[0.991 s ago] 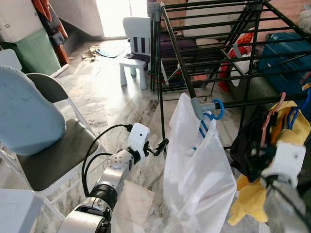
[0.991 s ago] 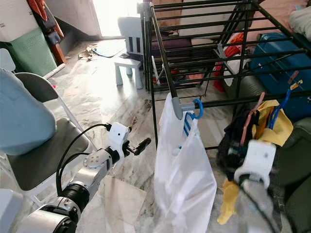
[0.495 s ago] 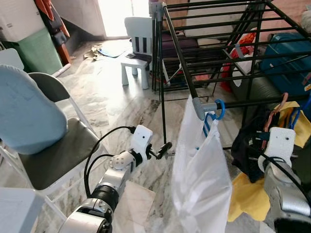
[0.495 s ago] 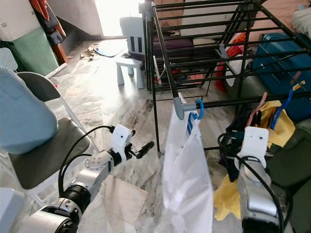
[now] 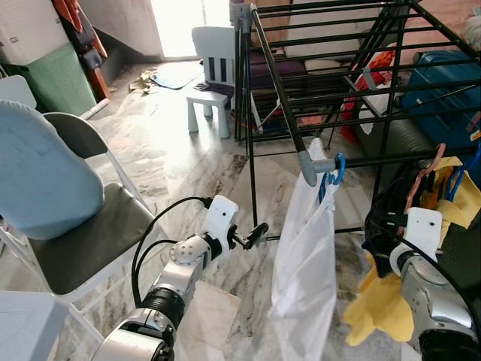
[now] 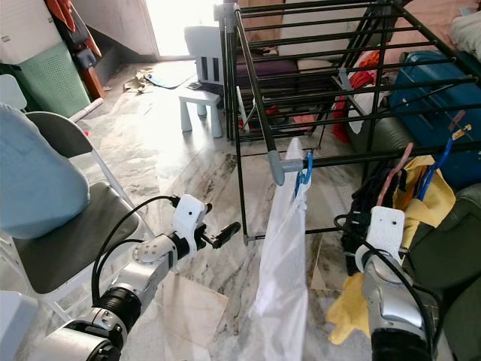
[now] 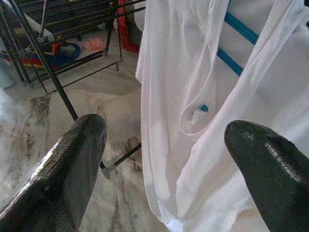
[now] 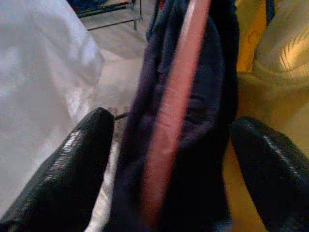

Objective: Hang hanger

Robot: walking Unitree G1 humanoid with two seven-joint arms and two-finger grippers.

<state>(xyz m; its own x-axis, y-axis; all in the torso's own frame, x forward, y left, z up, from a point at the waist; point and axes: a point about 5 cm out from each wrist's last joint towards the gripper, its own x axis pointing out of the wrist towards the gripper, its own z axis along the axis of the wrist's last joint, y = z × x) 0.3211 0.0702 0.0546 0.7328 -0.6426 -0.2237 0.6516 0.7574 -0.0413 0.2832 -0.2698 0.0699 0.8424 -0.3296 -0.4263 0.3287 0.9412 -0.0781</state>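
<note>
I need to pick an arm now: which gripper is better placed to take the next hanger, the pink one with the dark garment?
Right. The right gripper is open with the pink hanger and dark garment directly between its fingers. The left gripper is open beside the white shirt, already hung on the rack.

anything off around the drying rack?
The white garment on its blue hanger hangs at the very corner joint of the black drying rack, turned edge-on rather than spread along a rail. Litter lies on the floor near the doorway. Nothing looks damaged.

no readable text, no labels, no brands, no numbers, no signs
</note>
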